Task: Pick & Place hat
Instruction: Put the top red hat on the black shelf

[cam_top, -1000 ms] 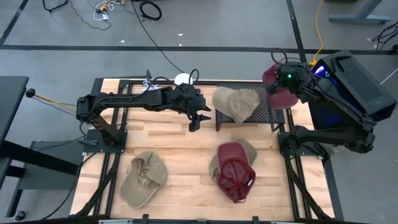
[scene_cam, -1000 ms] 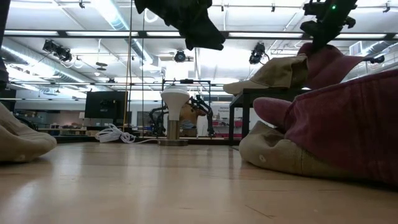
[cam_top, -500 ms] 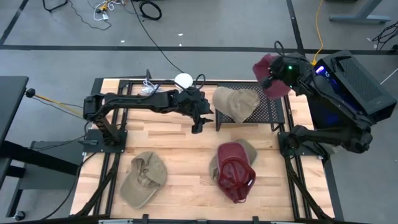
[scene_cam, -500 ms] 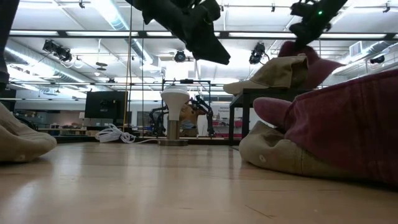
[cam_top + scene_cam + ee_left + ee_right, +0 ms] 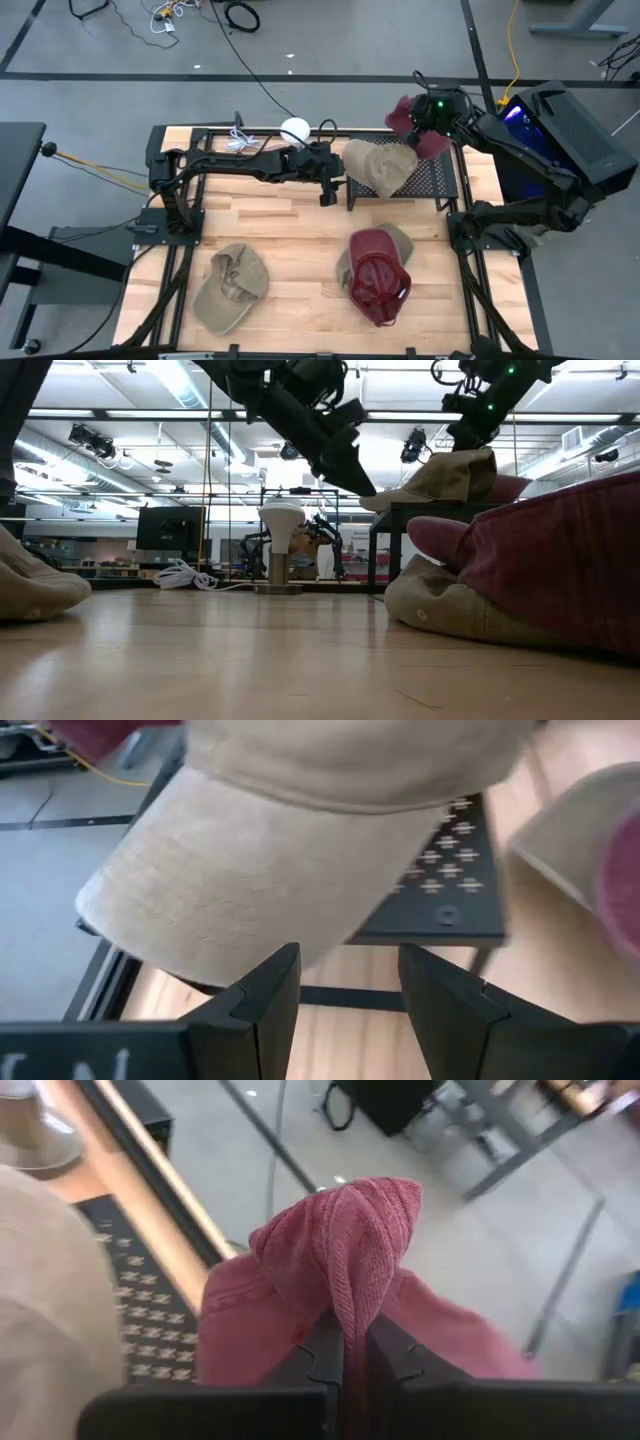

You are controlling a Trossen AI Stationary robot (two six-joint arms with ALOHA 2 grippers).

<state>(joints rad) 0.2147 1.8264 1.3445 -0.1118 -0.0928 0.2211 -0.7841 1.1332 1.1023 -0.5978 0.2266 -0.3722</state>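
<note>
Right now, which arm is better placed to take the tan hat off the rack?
Left. The left gripper is open, its fingers aimed at the brim of the tan hat on the rack. The right gripper is shut on a maroon hat, so it isn't free.

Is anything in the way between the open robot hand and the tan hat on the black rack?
Nothing visible. The left hand is open right at the brim of the tan cloth cap on the black perforated metal rack.
</note>
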